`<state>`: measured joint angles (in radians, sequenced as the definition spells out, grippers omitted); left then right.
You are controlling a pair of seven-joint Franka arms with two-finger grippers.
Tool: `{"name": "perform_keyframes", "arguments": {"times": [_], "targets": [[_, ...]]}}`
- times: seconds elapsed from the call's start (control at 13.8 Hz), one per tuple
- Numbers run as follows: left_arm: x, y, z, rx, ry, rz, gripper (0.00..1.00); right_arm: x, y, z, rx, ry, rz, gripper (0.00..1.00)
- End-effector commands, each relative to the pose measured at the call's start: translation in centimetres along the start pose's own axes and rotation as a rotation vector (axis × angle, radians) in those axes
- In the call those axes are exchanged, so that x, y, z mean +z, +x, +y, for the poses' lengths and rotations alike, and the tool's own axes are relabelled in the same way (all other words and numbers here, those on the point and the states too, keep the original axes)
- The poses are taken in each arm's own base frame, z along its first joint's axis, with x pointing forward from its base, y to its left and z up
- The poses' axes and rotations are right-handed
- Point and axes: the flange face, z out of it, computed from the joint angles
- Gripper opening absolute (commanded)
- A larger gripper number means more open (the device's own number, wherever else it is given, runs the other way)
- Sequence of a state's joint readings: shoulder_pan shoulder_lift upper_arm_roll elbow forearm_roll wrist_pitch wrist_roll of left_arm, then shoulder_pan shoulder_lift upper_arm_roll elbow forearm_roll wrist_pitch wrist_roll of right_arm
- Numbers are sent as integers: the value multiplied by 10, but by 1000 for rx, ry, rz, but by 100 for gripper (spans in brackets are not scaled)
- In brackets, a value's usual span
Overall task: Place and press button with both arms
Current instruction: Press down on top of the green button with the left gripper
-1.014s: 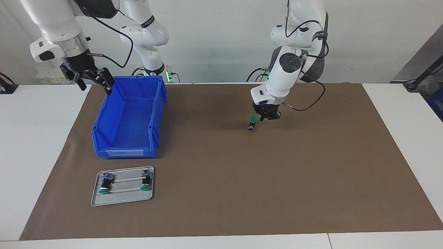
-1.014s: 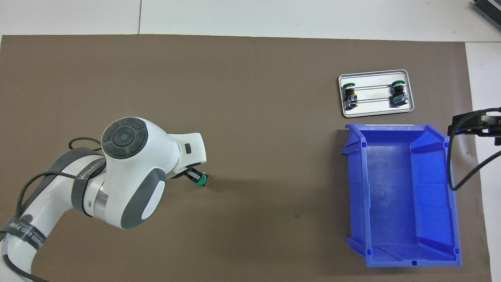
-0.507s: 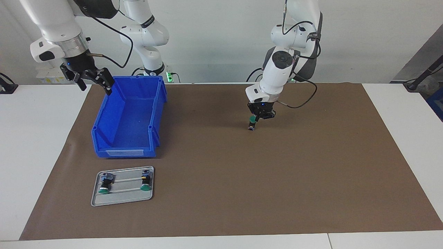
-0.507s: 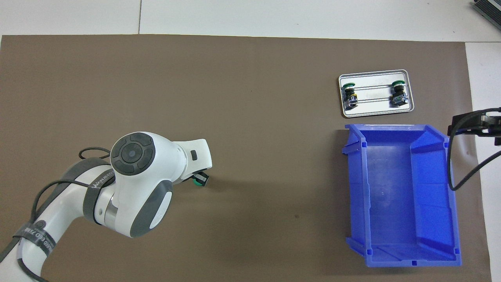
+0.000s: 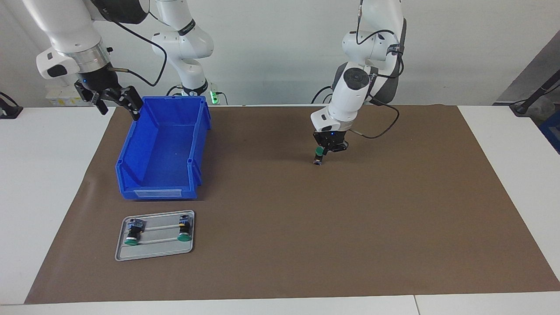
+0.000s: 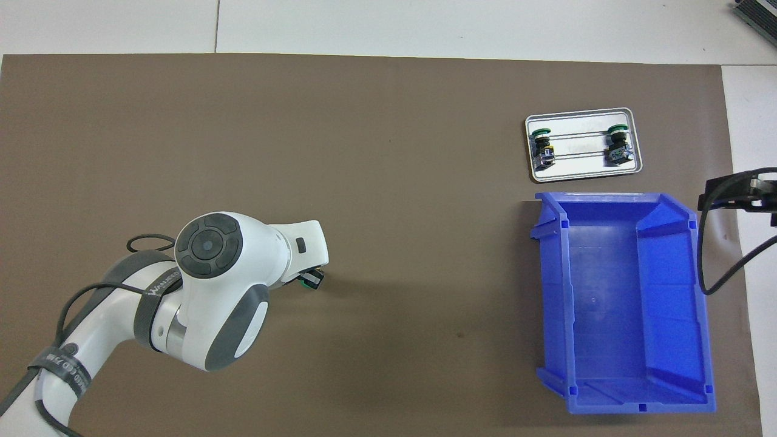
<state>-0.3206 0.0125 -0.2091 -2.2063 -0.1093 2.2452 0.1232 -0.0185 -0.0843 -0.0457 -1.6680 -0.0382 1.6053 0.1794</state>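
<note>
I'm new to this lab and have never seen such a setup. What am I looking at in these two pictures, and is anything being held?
These are two white jointed robot arms at a table covered by a brown mat. One picture faces the robots from across the table; the other looks steeply down from above their end.

The left gripper is shut and set down on the green cap of a small push-button switch with a black body, which stands upright on the mat; it looks like a press rather than a grasp. The right gripper is open and waits beside an empty blue plastic bin, holding nothing.

Farther from the robots than the bin lies a grey metal tray with two more green-capped switches lying in it.
</note>
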Motion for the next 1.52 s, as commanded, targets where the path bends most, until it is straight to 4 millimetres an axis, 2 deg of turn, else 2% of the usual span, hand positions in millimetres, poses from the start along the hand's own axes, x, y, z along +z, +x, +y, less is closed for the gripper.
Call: {"name": "perform_keyframes", "arguments": {"times": [0.0, 0.43, 0.87, 1.09, 1.23, 1.38, 1.45], "targets": [[3, -5, 6, -1, 18, 18, 0, 1, -8, 6, -22, 23, 8, 100], [31, -10, 8, 4, 16, 18, 0, 1, -8, 6, -22, 22, 7, 100], [41, -17, 8, 8, 16, 0, 0, 1, -8, 6, -22, 23, 8, 100], [38, -12, 5, 6, 14, 0, 0, 1, -8, 6, -21, 22, 7, 100], [26, -1, 1, 1, 8, -4, 0, 1, -8, 6, -21, 22, 7, 100], [3, 17, -3, -5, -2, -21, 0, 2, -8, 5, -24, 22, 8, 100], [-14, 28, -9, -15, -6, -26, 0, 3, -8, 5, -21, 22, 5, 100]]}}
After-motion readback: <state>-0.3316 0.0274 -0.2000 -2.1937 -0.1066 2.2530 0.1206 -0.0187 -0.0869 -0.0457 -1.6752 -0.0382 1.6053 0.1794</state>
